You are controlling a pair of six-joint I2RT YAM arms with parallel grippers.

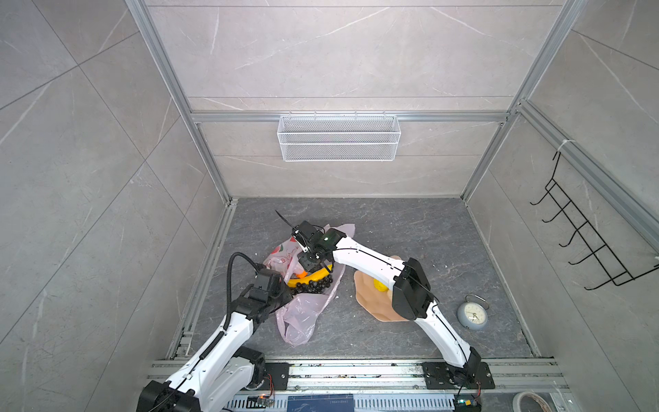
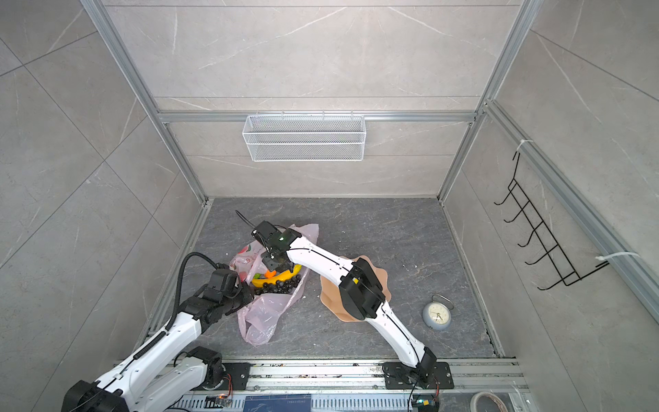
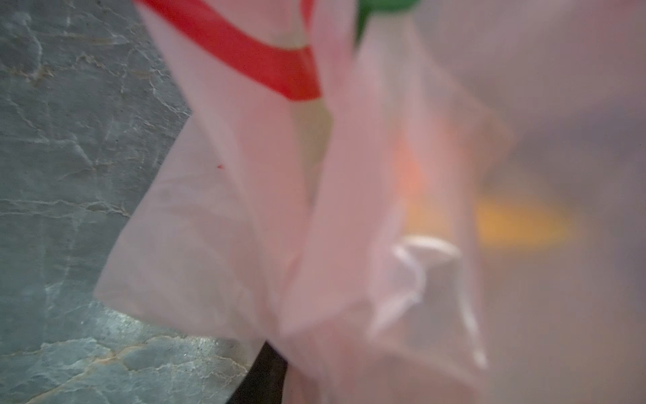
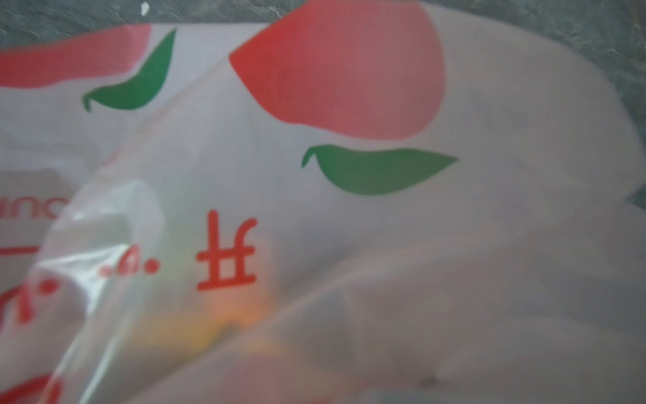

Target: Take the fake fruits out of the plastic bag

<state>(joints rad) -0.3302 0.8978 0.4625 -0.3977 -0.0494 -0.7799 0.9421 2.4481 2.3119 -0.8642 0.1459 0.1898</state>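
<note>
Plastic bag rim is being pinched in the narrow left gripper, likely so the mouth is being kept open. Just beyond it, banana, grape bunch and orange piece are being exposed inside the bag. Right gripper is being held at the bag's back rim, just behind the banana, probably to keep the bag open. Its jaw width cannot be told.

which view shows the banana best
Both top views: the banana lies uncovered at the mouth of the plastic bag, beside the grapes. Both wrist views give only a yellowish blur through the bag.
</note>
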